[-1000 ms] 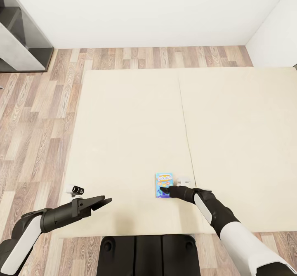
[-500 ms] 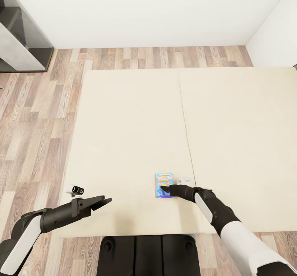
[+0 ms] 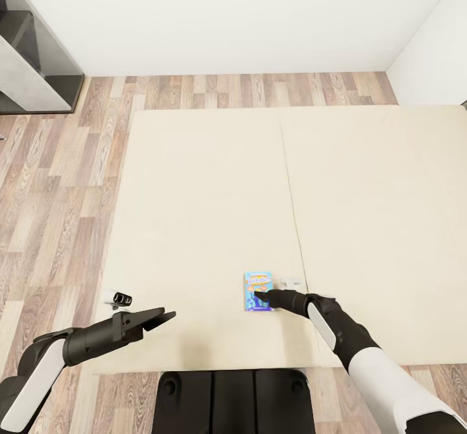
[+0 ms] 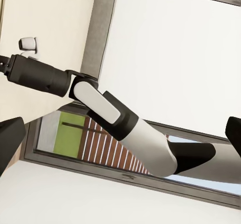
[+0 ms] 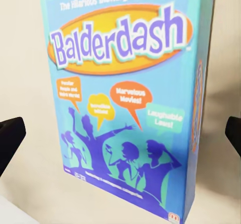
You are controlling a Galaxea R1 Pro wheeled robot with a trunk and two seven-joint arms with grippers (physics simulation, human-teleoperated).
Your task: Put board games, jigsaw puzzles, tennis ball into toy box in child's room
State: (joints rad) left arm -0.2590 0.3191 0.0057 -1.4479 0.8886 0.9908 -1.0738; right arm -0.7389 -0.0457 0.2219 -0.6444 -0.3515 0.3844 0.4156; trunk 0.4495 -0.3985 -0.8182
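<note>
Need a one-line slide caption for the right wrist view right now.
Open right gripper poised over the blue Balderdash board game lying flat on the beige bed.

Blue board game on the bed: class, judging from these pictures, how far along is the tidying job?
Done: nothing visibly packed. In hand: the right gripper is open at the blue board game, which lies flat on the bed, fingertips either side in the right wrist view. The left gripper hovers empty. Left: grasp it and carry it off.
</note>
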